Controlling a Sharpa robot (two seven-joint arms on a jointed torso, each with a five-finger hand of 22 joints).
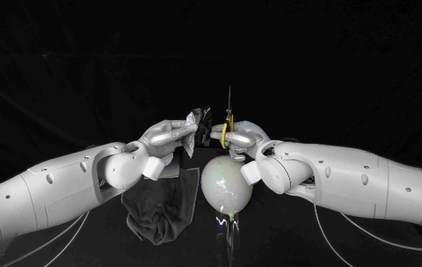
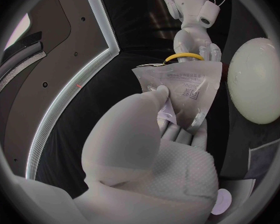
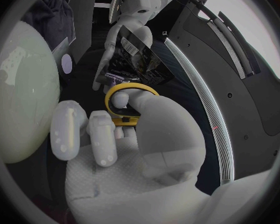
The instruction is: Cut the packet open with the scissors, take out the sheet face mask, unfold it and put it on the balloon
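Note:
My left hand (image 1: 167, 136) holds the face mask packet (image 1: 198, 127) upright above the table; in the left wrist view the silvery packet (image 2: 184, 92) is pinched between thumb and fingers (image 2: 149, 104). My right hand (image 1: 242, 136) grips the yellow-handled scissors (image 1: 228, 127), blades pointing up, right beside the packet's edge. In the right wrist view a finger passes through the yellow handle loop (image 3: 124, 102) and the packet's dark printed side (image 3: 137, 59) faces it. The pale balloon (image 1: 226, 181) lies on the table just below both hands.
A dark cloth (image 1: 163, 209) lies crumpled on the black table (image 1: 88, 84) under my left forearm, left of the balloon. The balloon's knotted neck (image 1: 232, 218) points toward the near edge.

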